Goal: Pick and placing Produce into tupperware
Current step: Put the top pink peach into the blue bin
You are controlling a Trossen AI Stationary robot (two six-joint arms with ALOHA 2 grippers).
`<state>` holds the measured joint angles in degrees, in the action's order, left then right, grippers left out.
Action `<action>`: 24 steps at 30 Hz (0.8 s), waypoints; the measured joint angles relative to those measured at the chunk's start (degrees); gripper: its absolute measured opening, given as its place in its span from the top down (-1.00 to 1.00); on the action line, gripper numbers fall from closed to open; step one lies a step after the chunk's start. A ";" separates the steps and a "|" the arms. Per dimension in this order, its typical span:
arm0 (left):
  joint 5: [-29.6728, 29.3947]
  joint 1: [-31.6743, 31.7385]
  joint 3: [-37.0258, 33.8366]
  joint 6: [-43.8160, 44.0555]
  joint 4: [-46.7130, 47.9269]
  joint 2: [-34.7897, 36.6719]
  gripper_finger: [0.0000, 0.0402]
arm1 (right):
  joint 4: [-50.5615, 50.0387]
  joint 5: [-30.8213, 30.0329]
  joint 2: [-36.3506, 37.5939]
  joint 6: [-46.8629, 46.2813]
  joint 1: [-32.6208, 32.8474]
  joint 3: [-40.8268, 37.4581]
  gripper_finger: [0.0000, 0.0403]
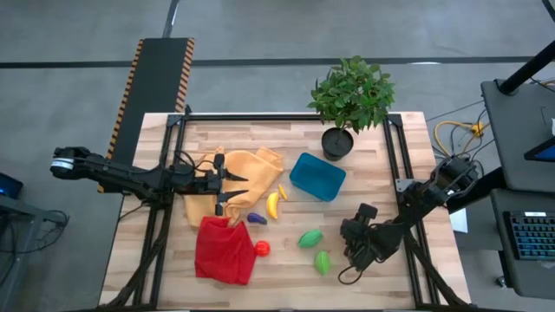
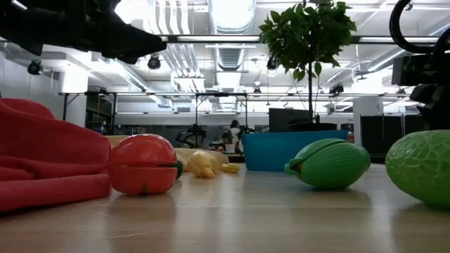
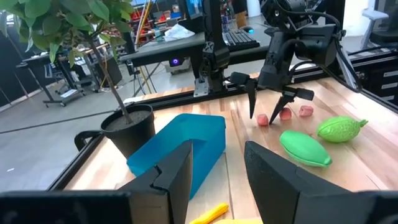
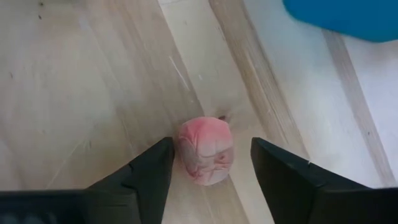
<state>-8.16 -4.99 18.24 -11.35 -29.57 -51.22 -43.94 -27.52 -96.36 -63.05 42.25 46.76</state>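
Observation:
My right gripper (image 4: 208,168) is open and points down at the table's near right part. Its fingers stand on either side of a tiny pink piece (image 4: 206,151) without touching it. The left wrist view shows that gripper (image 3: 263,115) over three pink pieces (image 3: 285,114). My left gripper (image 3: 217,174) is open and hovers over the yellow-orange cloth (image 1: 234,178). The blue tupperware (image 1: 317,176) rests flat on the table. The banana (image 1: 273,204), the purple piece (image 1: 256,218), the red round one (image 1: 261,249) and two green ovals (image 1: 310,237) (image 1: 323,261) lie on the wood.
A potted plant (image 1: 347,104) in a black pot stands at the far edge, just behind the tupperware. A red cloth (image 1: 224,250) lies crumpled at the near left beside the red round piece. Black frame rails (image 1: 395,165) run along the table's sides.

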 joint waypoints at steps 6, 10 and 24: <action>0.00 0.00 0.00 -0.02 0.00 0.00 0.34 | 0.67 0.67 0.00 0.04 -0.01 0.00 0.33; 0.00 0.00 0.00 -0.02 0.01 0.00 0.34 | 0.38 0.52 0.00 0.46 -0.01 -0.02 0.57; 0.00 0.00 0.00 -0.02 0.02 -0.09 0.34 | -0.43 -9.35 1.49 3.37 -0.76 2.19 0.68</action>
<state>-8.16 -4.99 18.24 -11.38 -29.54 -51.31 -44.36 -36.87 -94.86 -59.68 41.49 48.96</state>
